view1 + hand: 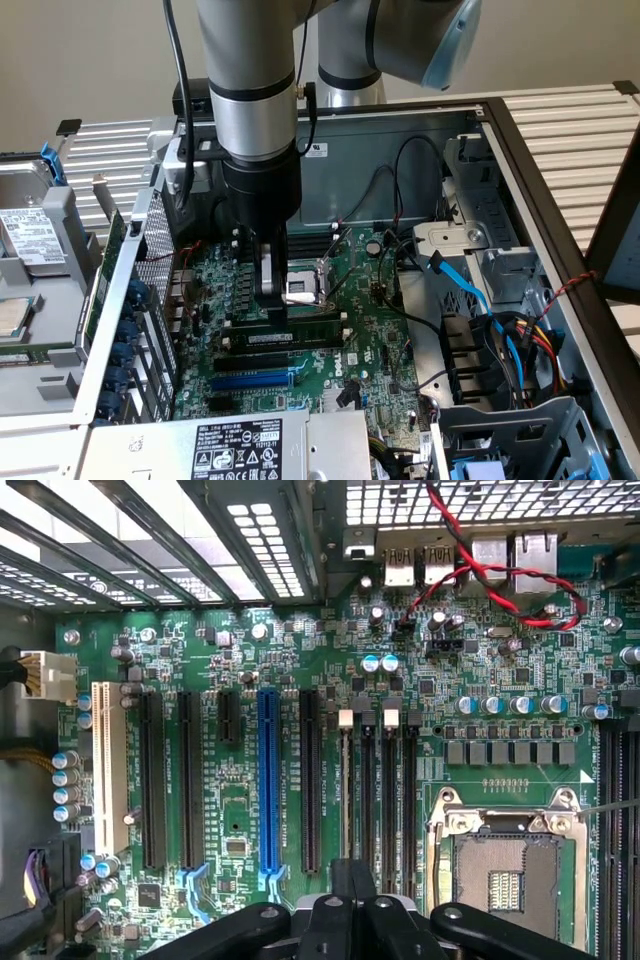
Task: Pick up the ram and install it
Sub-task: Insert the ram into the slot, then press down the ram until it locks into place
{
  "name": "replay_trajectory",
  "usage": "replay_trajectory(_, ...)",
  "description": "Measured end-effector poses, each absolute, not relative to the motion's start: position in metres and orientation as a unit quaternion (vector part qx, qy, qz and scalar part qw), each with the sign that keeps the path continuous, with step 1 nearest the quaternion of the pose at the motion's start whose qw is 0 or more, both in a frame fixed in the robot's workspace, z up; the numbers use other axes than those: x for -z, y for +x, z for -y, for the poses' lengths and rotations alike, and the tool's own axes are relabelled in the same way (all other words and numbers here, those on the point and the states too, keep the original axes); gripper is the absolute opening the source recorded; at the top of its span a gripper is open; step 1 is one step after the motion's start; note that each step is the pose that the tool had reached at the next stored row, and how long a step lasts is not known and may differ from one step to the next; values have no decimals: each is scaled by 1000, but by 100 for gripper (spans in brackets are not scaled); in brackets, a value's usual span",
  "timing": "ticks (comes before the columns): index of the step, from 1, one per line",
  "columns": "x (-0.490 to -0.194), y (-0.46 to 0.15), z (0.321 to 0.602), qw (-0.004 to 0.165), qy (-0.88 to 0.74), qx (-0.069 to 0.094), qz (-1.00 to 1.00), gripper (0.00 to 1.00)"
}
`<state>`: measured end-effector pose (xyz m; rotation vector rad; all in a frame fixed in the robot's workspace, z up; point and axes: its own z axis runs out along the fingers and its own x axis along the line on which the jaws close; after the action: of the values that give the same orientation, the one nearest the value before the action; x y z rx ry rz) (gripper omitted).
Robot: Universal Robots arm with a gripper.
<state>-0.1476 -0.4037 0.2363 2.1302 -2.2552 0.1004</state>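
Note:
The ram [270, 338], a thin green stick with black chips and a white label, stands on edge in the black memory slot nearest the expansion slots on the green motherboard [370, 330]. My gripper [272, 308] points straight down with its fingers shut, the tips on the ram's top edge toward the exterior view's left end. In the wrist view the ram [346, 790] shows as a pale narrow strip running out from my gripper [352, 880]. Three more black memory slots [390, 800] lie beside it, next to the CPU socket [505, 880].
All of this sits inside an open computer case [500, 130]. A blue slot [255, 379] and black expansion slots lie in front of the ram. Black, blue and red cables [480, 300] crowd the exterior view's right. The power supply [240, 445] is in front and a perforated metal wall [150, 290] on the left.

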Motion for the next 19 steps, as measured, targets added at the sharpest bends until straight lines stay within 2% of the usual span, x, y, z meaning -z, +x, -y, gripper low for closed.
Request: replay_trajectory(19, -237, -148, 402, 21, 686, -35, 726, 11)
